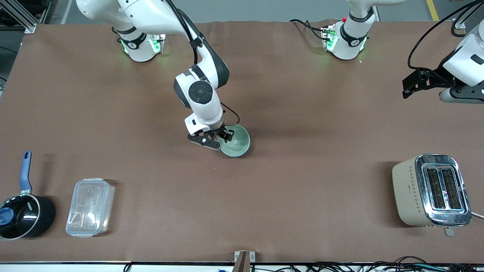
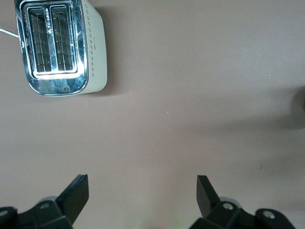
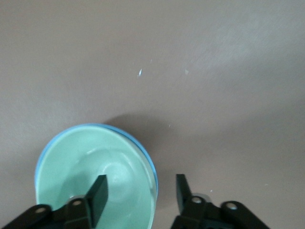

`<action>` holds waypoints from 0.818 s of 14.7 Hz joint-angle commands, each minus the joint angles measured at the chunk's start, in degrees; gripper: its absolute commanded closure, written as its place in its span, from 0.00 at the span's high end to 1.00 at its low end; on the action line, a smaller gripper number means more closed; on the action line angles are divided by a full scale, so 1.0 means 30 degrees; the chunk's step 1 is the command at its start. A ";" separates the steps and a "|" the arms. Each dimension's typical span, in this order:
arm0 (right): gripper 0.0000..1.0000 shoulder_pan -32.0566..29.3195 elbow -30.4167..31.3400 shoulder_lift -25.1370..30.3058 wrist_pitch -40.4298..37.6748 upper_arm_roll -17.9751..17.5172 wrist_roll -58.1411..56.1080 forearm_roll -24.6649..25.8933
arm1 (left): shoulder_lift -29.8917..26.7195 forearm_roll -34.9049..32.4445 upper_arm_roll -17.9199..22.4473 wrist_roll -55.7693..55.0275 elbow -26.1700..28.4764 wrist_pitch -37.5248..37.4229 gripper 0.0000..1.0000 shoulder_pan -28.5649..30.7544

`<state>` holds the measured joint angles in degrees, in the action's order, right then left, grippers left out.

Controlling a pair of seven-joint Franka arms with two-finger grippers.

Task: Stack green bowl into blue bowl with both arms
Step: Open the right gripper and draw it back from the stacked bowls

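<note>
The green bowl (image 1: 237, 139) sits near the middle of the table, nested inside the blue bowl (image 3: 95, 126). Only a thin blue rim shows around the green bowl (image 3: 95, 167) in the right wrist view. My right gripper (image 1: 223, 136) is open and just above the bowls' rim on the side toward the right arm's end of the table. In the right wrist view the gripper (image 3: 140, 187) has one finger above the green bowl and the other outside the rim. My left gripper (image 1: 407, 87) is open and empty. It hangs over bare table (image 2: 141, 185) at the left arm's end.
A beige and chrome toaster (image 1: 431, 190) stands near the front camera at the left arm's end and shows in the left wrist view (image 2: 57, 45). A black saucepan with a blue handle (image 1: 22, 215) and a clear plastic container (image 1: 90, 207) sit at the right arm's end.
</note>
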<state>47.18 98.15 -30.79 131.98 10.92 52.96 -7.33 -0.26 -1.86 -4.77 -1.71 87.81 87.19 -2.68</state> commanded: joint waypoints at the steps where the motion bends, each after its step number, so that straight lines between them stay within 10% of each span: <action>1: 1.00 -0.0753 -0.0227 0.2318 -0.2005 0.1072 -0.1914 0.0598 | -0.0498 0.0413 0.0155 0.0249 0.0350 0.0000 1.00 -0.0101; 9: 1.00 -0.1370 -0.0402 0.7855 -0.8300 0.6872 -1.1142 0.1179 | -0.0439 0.0413 -0.0138 -0.0044 0.0348 0.0001 1.00 -0.0073; 12: 1.00 -0.3876 -0.2591 0.9091 -1.2338 0.6359 -1.3135 0.3466 | -0.0469 0.0413 0.0037 0.0043 0.0349 -0.0234 1.00 0.0044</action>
<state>40.60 93.41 -6.24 101.09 32.66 16.98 0.16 -0.38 -1.81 -5.00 -1.78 87.93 87.00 -2.98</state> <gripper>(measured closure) 0.000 0.000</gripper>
